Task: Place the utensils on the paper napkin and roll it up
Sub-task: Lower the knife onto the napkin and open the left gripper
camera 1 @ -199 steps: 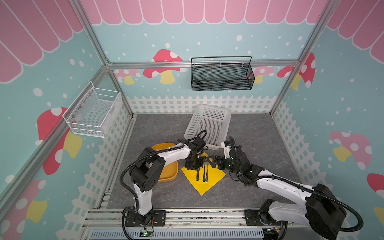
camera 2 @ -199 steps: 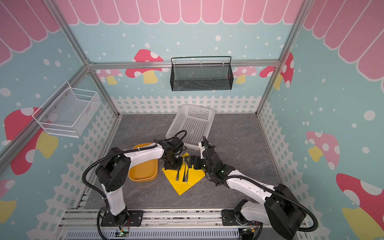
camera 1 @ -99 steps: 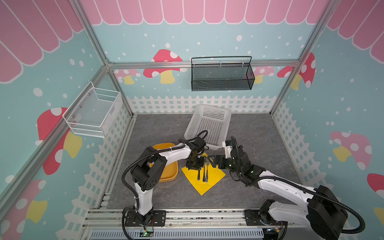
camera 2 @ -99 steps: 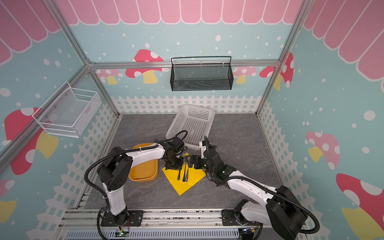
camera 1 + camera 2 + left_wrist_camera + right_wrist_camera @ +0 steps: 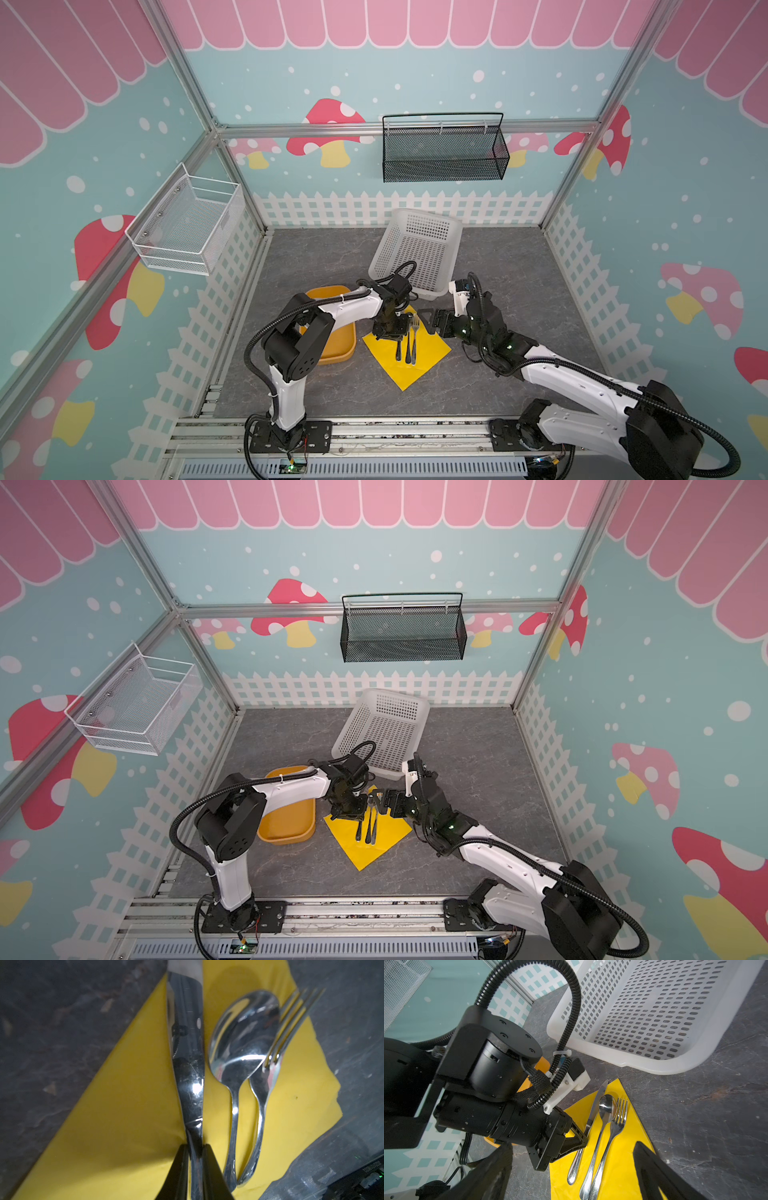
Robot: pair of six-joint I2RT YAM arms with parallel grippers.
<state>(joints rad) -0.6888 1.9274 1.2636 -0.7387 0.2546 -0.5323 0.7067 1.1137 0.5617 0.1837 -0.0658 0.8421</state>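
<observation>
Top views, 12 o'clock = far wall.

- Napkin [image 5: 419,365]: flat on the table, front of centre, lying as a diamond with corners at 12, 3, 6 and 9 o'clock.
- All three utensils are on it, side by side, heads toward 12 and handles toward 6.
- Knife [image 5: 188,1043] is on the 9 o'clock side, its tip reaching the napkin's edge near the 12 o'clock corner.
- Spoon [image 5: 243,1043] is in the middle.
- Fork [image 5: 268,1084] is on the 3 o'clock side, tines touching the spoon bowl. The handle ends of these two meet.
- Left gripper [image 5: 195,1148]: comes in from 9 o'clock, pointing down. Fingers [image 5: 209,1167] are pinched on the knife, about where blade meets handle. The knife lies on the paper.
- Right gripper [image 5: 428,321]: at 2 o'clock of the napkin, above its upper right edge. Fingers are spread wide and hold nothing.
- Basket [image 5: 384,253]: white, at 12 o'clock of the napkin, close to it but not touching.
- Tray [image 5: 338,345]: orange, at 9 o'clock of the napkin, partly under the left arm.
</observation>
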